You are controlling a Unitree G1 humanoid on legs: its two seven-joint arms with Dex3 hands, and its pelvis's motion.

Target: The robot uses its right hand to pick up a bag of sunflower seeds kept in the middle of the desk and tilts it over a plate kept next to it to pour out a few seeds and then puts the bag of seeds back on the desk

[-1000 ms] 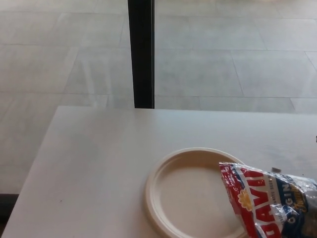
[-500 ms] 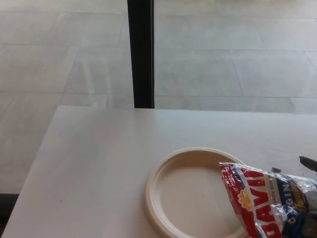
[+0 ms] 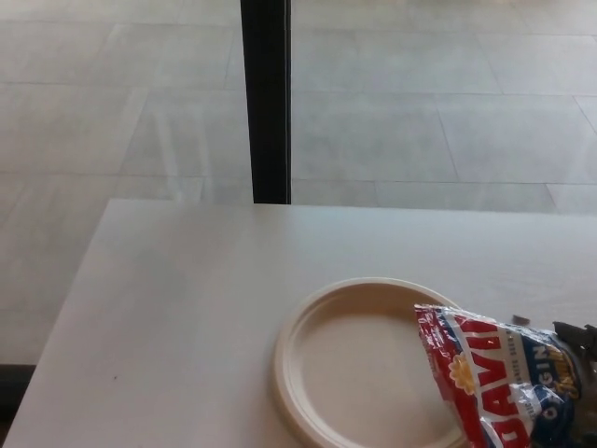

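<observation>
On the desk [image 3: 187, 308], the bag [image 3: 494, 383] lies with its red end over the plate's [image 3: 308, 317] right side, so a tilt should drop seeds inside. At the right edge the right hand [image 3: 578, 338] touches the bag; whether it grips cannot be told, and the plate looks empty

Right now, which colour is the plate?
Cream white, plain, with no pattern; the plate shows in the head view.

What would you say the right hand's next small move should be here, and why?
Probably to close the right hand on the seed bag before lifting. Only a dark bit of the hand shows at the right edge, against the bag's far end. The bag lies flat, with its red end over the plate, and no seeds show on the plate.
</observation>
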